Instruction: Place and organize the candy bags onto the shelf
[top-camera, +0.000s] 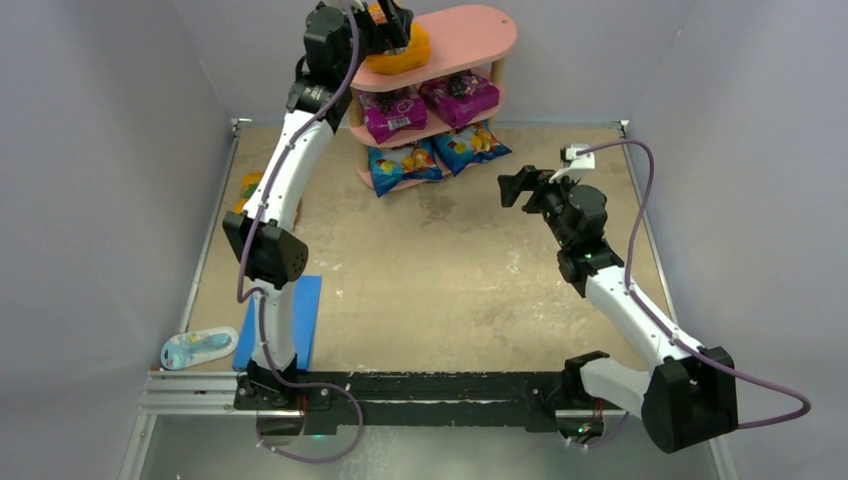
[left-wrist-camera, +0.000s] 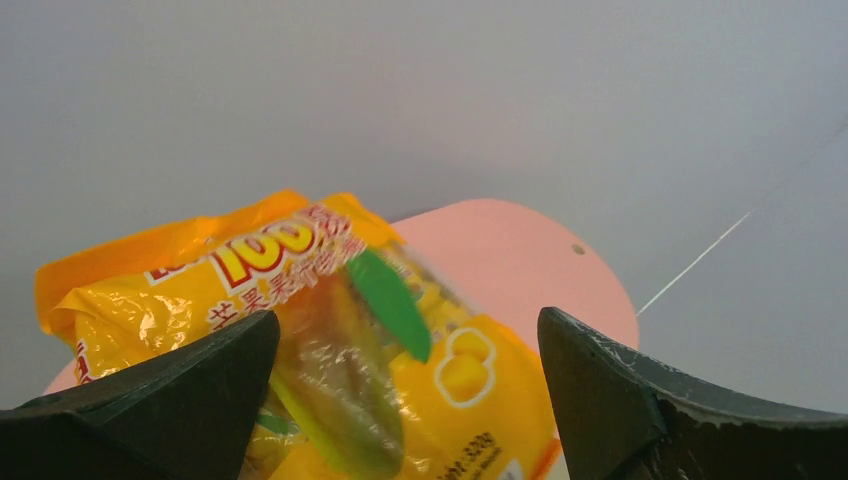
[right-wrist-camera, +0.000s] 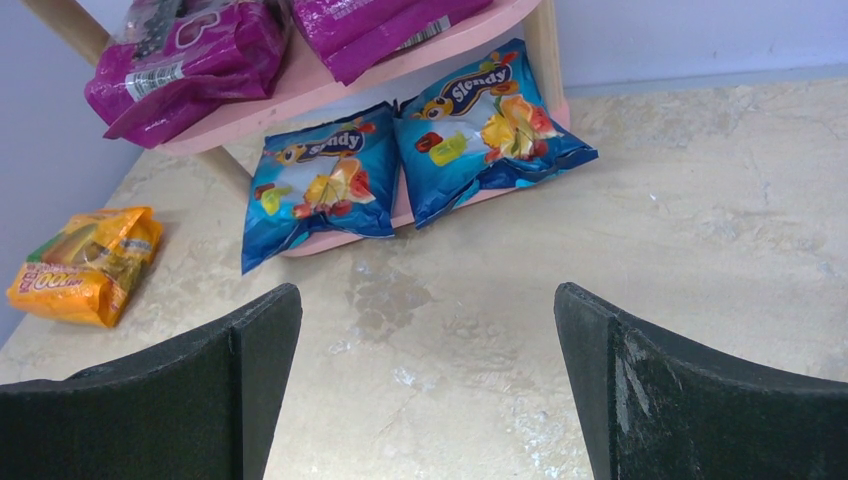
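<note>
**Left arm.** Your left gripper (left-wrist-camera: 405, 325) is up at the top board of the shelf (top-camera: 470, 30), with its jaws released and spread wide. It grasps nothing. One orange candy bag (left-wrist-camera: 320, 300) lies flat on that top board, toward its left end, directly beneath the gripper. In the left wrist view the left finger overlaps the bag's edge; I cannot tell whether they touch.

**Right arm.** Your right gripper (right-wrist-camera: 428, 300) hovers over the bare tabletop (top-camera: 450, 280) in front of the shelf and to its right. Its jaws are released with nothing between them, and it faces the bottom board.

**Shelf contents.**
- Middle board: the left magenta bag (right-wrist-camera: 190, 55) and the right magenta bag (right-wrist-camera: 380, 20) lie side by side.
- Bottom board: the left blue bag (right-wrist-camera: 320, 185) and the right blue bag (right-wrist-camera: 490, 125) lie side by side, touching. Their printed faces are up and their near corners reach past the board's front rim.

**Off the shelf.** A second orange bag (right-wrist-camera: 85, 265) lies on the tabletop to the left of the shelf, apart from it. In the top view it is partly hidden behind the left arm.

**Other items.** A flat blue mat (top-camera: 312, 300) lies by the left arm's base. A pale blue item (top-camera: 198, 347) lies just beside it at the near left corner; I cannot tell what it is.
</note>
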